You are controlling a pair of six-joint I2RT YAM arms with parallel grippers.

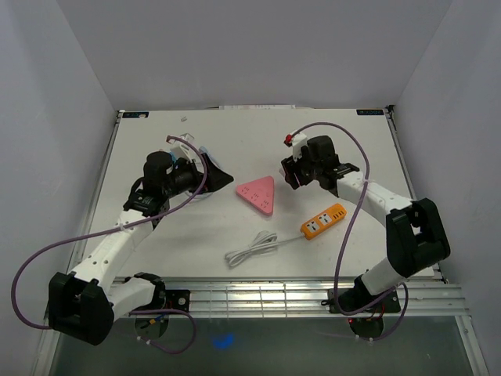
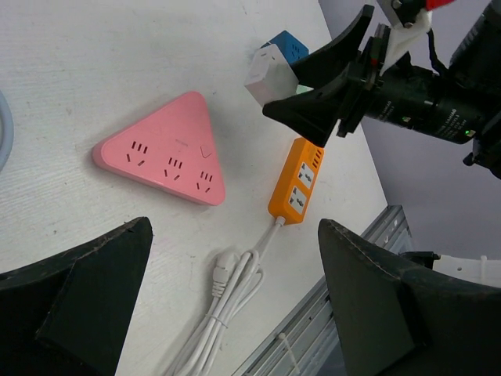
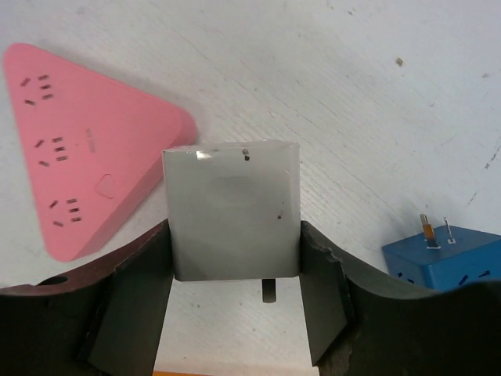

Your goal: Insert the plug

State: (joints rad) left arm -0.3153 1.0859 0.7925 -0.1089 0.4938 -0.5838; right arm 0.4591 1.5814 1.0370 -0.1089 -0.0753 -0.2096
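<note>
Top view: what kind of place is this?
Probably a robot lab booth: plain white walls around a white table, a left arm and right arm mounted at its edge, a pink power strip laid out.

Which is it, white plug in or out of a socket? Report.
Out. The right claw is shut on the white plug, held beside the pink power strip, its sockets all bare.

A: Where does the top view sit?
B: High behind the robot, looking down on the whole table.
A: And the wrist views?
B: The left looks low and slantwise over the pink socket toward the right arm. The right looks steeply down, very near a white cube. All three share the pink socket.
</note>
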